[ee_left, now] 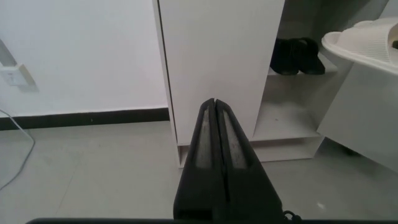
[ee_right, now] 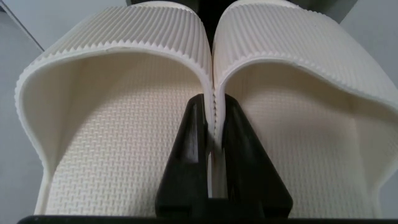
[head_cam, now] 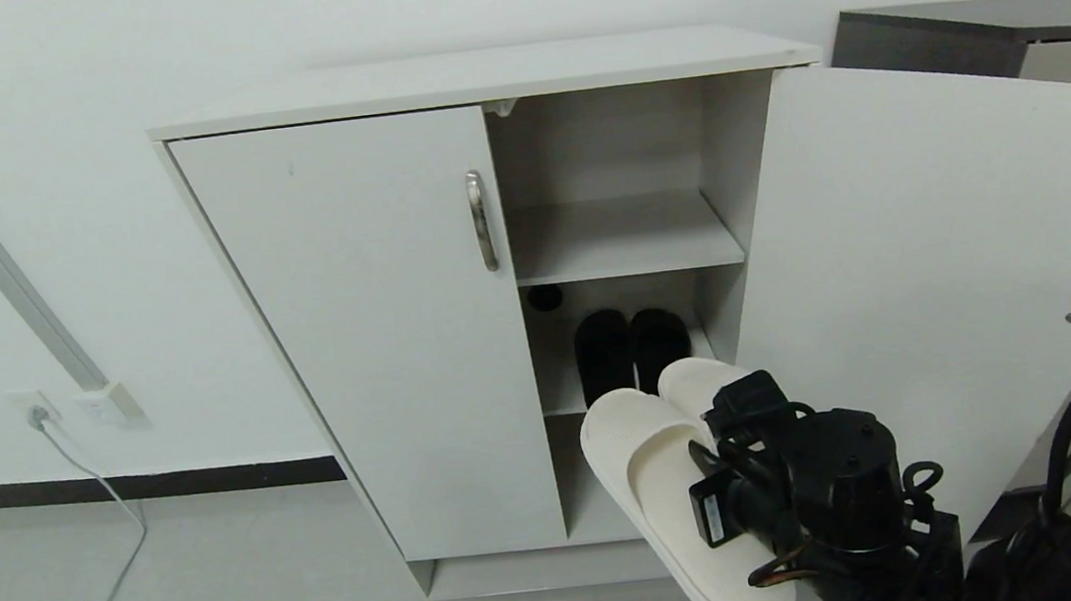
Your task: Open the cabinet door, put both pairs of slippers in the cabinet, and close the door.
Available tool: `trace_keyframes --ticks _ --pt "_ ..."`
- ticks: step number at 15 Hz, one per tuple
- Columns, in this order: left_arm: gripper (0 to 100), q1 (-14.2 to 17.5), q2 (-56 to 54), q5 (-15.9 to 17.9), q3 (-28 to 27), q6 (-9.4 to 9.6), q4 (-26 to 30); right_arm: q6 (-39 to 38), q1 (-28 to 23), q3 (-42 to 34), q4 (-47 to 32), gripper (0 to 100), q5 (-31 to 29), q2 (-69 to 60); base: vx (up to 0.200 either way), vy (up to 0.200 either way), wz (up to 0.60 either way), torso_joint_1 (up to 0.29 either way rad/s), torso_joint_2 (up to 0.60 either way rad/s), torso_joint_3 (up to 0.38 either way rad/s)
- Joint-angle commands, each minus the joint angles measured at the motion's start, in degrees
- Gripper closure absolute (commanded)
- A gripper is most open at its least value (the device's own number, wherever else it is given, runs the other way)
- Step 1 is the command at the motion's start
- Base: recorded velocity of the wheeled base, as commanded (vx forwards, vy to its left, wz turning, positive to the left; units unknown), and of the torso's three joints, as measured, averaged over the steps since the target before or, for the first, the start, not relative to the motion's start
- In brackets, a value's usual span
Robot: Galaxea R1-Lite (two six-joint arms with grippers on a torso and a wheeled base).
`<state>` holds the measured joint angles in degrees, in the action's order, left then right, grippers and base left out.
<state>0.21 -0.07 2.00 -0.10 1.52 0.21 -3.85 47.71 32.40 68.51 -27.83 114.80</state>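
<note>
now the right gripper (ee_right: 214, 109) pinches the white slippers (head_cam: 647, 458), toes pointing ahead into the open cabinet (head_cam: 472, 78) by the black slippers (head_cam: 630, 348). the left gripper (ee_left: 214, 112), pressed together, is farther off.

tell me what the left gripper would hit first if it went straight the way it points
Most likely the closed cabinet door, on its lower panel: the left gripper points right at it. Depth is hard to judge.
</note>
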Motion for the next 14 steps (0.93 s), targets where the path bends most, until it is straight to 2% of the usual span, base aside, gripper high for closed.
trace_keyframes --ticks 1,2,3,5,6,8,12,14 --pt "100 -0.03 0.07 0.02 0.01 -0.03 -0.03 1.04 0.10 -0.76 4.35 100 -0.12 3.24 0.000 0.000 0.00 -0.012 0.34 0.334" --pt "100 -0.03 0.07 0.02 0.01 -0.03 -0.03 2.18 0.10 -0.23 5.32 100 -0.47 3.59 0.000 0.000 0.00 -0.002 0.20 0.188" --pt "100 -0.03 0.07 0.02 0.01 -0.03 -0.03 3.06 0.27 1.96 1.63 100 -2.05 3.06 0.000 0.000 0.00 -0.002 0.10 0.105" --pt "100 -0.03 0.07 0.02 0.01 -0.03 -0.03 1.57 0.45 7.06 -6.99 100 -4.42 1.22 0.000 0.000 0.00 -0.001 0.04 0.021" --pt "100 -0.03 0.07 0.02 0.01 0.06 -0.03 -0.81 1.15 12.42 -13.05 100 -6.45 0.51 0.000 0.000 0.00 0.000 0.00 0.000" --pt "100 -0.03 0.07 0.02 0.01 -0.03 -0.03 -3.35 2.47 19.10 -21.75 100 -12.42 -0.37 0.000 0.000 0.00 0.000 0.00 0.000" --pt "100 -0.03 0.07 0.02 0.01 -0.03 -0.03 -5.64 4.32 23.50 -29.49 100 -14.80 -5.46 0.000 0.000 0.00 0.000 0.00 0.000" --pt "100 -0.03 0.07 0.02 0.01 0.06 -0.03 -5.73 4.84 28.42 -37.31 100 -14.80 -9.51 0.000 0.000 0.00 0.000 0.00 0.000"
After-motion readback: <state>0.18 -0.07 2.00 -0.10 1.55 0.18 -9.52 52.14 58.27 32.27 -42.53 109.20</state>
